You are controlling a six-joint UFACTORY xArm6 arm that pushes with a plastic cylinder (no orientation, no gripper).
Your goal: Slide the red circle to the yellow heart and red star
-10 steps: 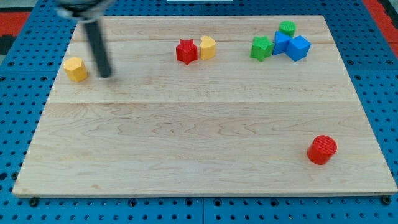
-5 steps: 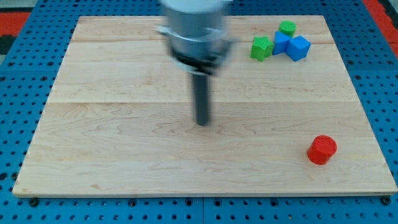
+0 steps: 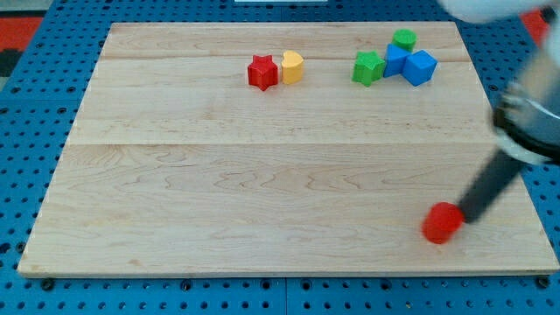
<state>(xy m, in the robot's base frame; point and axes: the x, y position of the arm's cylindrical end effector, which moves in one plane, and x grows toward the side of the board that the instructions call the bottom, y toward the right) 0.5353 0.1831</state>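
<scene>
Pale matt wooden board (image 3: 219, 175); perforated blue table (image 3: 26, 175)

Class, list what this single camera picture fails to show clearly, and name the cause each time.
- My tip: motion-blurred; contact with the red circle cannot be judged.
- Red circle: smeared outline.
- Arm body: cut off by the view's right and top edges.
- Blue blocks: crowded together, shapes unclear.

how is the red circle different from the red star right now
The red circle is round; the red star has points. The red circle sits near the view's bottom right with my tip against its right side; the red star sits near the view's top, beside the yellow heart, far from the tip. Both are red.
</scene>
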